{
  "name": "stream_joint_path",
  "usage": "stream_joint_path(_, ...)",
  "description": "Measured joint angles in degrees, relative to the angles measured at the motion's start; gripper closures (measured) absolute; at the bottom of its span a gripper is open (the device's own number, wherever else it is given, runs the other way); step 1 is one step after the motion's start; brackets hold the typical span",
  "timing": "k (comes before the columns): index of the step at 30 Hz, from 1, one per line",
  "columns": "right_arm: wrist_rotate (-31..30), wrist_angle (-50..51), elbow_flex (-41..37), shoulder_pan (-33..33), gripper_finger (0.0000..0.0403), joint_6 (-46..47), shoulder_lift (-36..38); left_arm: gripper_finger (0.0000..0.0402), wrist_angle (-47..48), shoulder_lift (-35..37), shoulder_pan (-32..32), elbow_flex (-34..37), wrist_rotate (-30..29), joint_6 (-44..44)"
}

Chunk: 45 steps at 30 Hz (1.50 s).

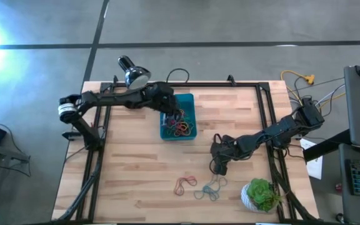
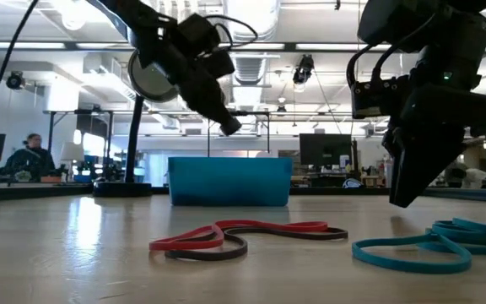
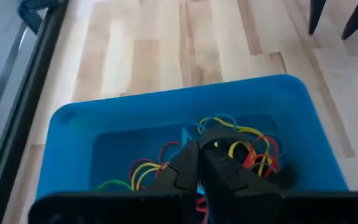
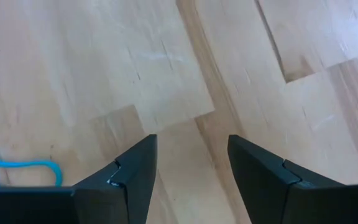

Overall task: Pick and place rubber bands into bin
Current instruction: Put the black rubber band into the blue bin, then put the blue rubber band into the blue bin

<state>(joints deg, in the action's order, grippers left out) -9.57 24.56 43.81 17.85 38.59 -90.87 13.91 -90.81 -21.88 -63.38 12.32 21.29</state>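
The teal bin (image 1: 191, 103) stands at the table's far middle with several coloured rubber bands (image 1: 181, 129) heaped in it. My left gripper (image 1: 179, 114) hangs shut above that heap, tilted down; the left wrist view shows its tips (image 3: 197, 152) over the bands (image 3: 253, 149) inside the bin (image 3: 166, 112). On the near part of the table lie a red and brown band (image 1: 185, 183) and a blue band (image 1: 210, 187). Just beyond the blue band, my right gripper (image 1: 219, 167) points down, open, over bare wood (image 4: 191, 162). My left gripper is shut, and a bit of yellow band (image 3: 217, 145) shows right at its tips. I cannot tell whether that band is caught between the fingers or lies in the bin below them.
A black desk lamp (image 1: 133, 74) stands at the far left, close to my left arm. A green plant in a white pot (image 1: 261, 195) sits at the near right corner. Black frame rails (image 1: 269, 119) edge the table. Far off in the room sits a person (image 2: 32, 156).
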Motion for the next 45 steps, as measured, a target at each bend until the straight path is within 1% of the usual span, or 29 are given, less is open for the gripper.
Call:
stream_joint_path(7, -1.15, -0.05, 0.00, 0.00, 0.0211, -0.07, 0.00, 0.0402, -1.08, -3.34, -0.30, -0.99, 0.32, 3.09)
stream_joint_path(15, -1.15, -0.03, 0.00, 0.00, 0.0211, -0.22, 0.00, 0.0398, -1.43, -5.48, -1.11, -1.85, 0.27, 3.58)
stream_joint_path(18, -1.15, -0.03, 0.00, 0.00, 0.0211, -0.20, 0.00, 0.0375, -1.27, -5.59, -1.51, -1.85, 0.18, 3.55)
stream_joint_path(23, -1.13, -0.05, 0.00, 0.00, 0.0211, -0.13, 0.00, 0.0320, -1.29, -5.59, -1.67, -1.85, -2.84, 3.29)
stream_joint_path(26, -1.13, -0.52, 0.00, -0.02, 0.0211, -0.15, 0.00, 0.0297, -1.08, -5.53, -1.67, -1.85, -3.65, 3.27)
stream_joint_path(30, -0.58, -1.13, 0.00, 0.00, 0.0211, -1.59, 0.42, 0.0284, -0.28, -4.31, -1.67, -1.83, -3.84, 3.21)
stream_joint_path(37, 0.65, -0.78, 2.46, 0.01, 0.0211, -5.33, 4.55, 0.0283, 3.54, 0.62, -1.57, -1.83, -3.87, 3.03)
stream_joint_path(41, 1.31, -0.32, 4.81, 0.21, 0.0211, -7.58, 8.17, 0.0283, 9.12, 4.10, -1.28, -1.83, -3.85, 1.50)
stream_joint_path(45, 4.02, -0.53, 5.84, 1.23, 0.0211, -8.61, 11.47, 0.0283, 16.40, 7.25, -0.30, -1.81, -3.81, -1.24)
